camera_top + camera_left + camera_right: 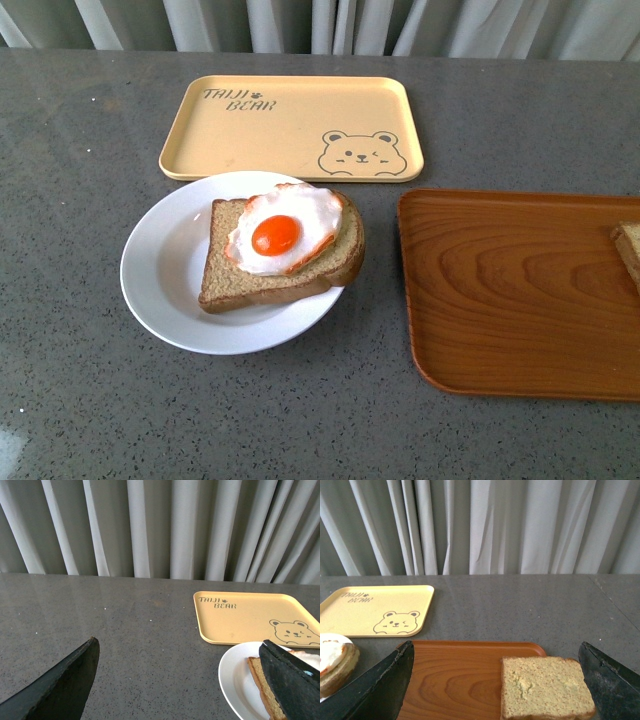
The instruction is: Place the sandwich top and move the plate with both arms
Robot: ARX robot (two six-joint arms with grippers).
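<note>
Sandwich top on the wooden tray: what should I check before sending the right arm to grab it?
1. Right gripper open and empty: ok.
2. Sandwich top lying flat on wooden tray, nothing on it: ok.
3. Fried egg sitting on bread slice on plate: ok.
4. Left gripper open and empty: ok.
5. Arms clear of the plate, none showing in the front view: ok.
6. Right jaws wide enough for the slice: cannot tell.

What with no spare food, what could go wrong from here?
The fried egg lies off-centre on the lower slice, so the top slice may sit tilted or push it off. The plate lies close by the yellow tray; moving it could nudge that tray.
</note>
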